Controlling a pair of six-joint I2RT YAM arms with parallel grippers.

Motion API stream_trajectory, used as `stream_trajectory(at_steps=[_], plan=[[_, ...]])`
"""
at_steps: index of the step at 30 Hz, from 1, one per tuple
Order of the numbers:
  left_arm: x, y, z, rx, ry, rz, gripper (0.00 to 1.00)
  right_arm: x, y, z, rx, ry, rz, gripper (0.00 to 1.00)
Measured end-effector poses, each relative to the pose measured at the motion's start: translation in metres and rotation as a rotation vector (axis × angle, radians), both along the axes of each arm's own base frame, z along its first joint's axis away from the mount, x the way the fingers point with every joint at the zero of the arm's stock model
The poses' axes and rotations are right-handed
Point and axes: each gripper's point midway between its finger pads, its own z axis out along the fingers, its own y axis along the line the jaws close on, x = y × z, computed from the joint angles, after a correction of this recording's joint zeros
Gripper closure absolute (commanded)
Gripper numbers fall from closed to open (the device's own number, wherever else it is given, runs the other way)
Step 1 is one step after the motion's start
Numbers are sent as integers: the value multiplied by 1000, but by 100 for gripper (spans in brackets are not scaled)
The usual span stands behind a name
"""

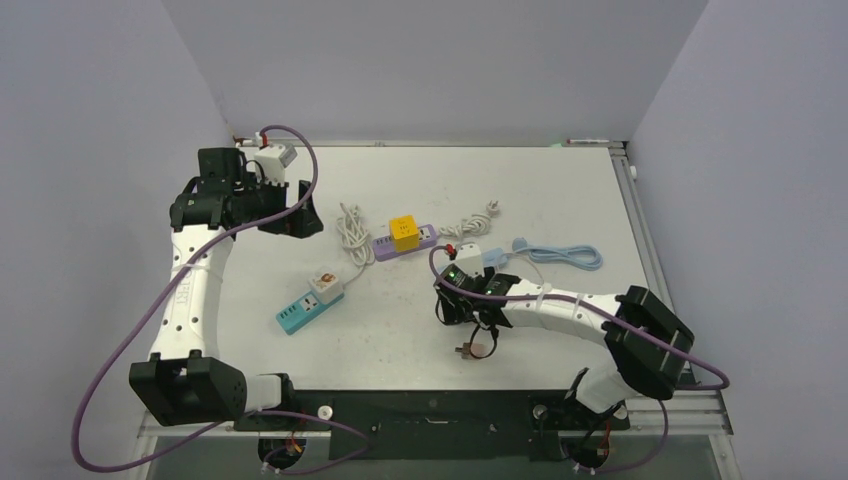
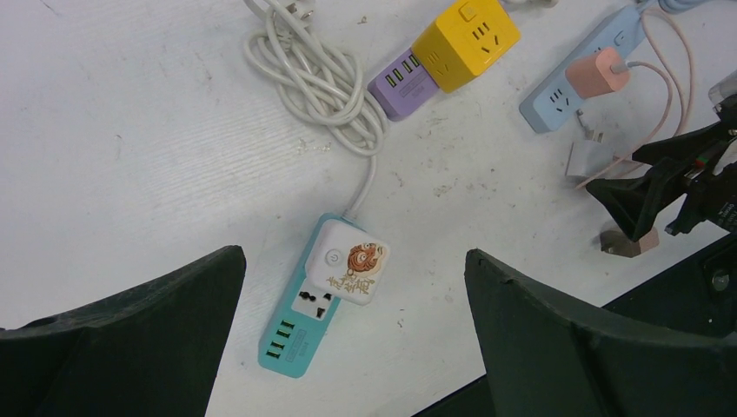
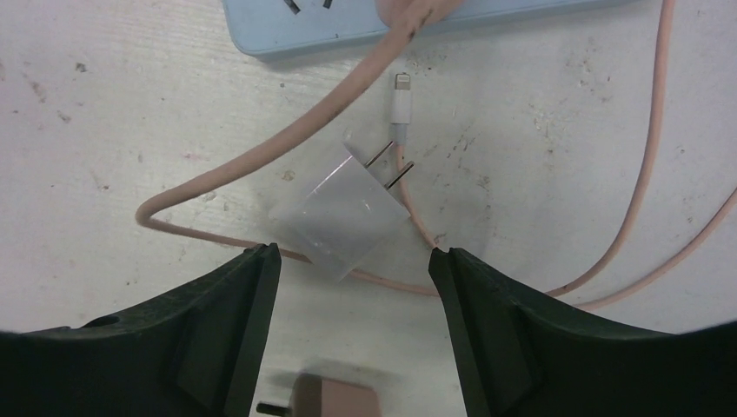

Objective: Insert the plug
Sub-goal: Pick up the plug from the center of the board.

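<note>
White plug (image 3: 343, 213) flat on worktop (image 3: 104, 113), lying on pink cable (image 3: 278, 139); right gripper (image 3: 354, 254) partly open above it, holding nothing. Left gripper (image 2: 354, 256) wide open.

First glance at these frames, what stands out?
The yellow cube on the purple strip, mid-table. Right gripper, open, hovers over a white plug lying on a pink cable near the blue strip. Left gripper hangs open above the teal strip.
</note>
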Motion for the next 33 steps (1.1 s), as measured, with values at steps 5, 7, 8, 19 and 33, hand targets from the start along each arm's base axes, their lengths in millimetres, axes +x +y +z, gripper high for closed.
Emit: stream_trajectory(at_steps=[5,7,8,19,33], plan=[[-2,-1,2,-5,4,-4,4,3,-2,-15,-27,7,-52,30],[-2,-2,4,-10,1,-8,4,5,-2,-19,-31,1,-73,30],[-2,-2,4,-11,0,-10,4,6,-2,-20,-32,-3,-81,30],[-4,-4,4,-16,6,-14,4,23,15,-16,-1,-75,-127,33],[-5,-4,6,-20,0,-18,4,12,6,-30,-66,-87,-146,36]])
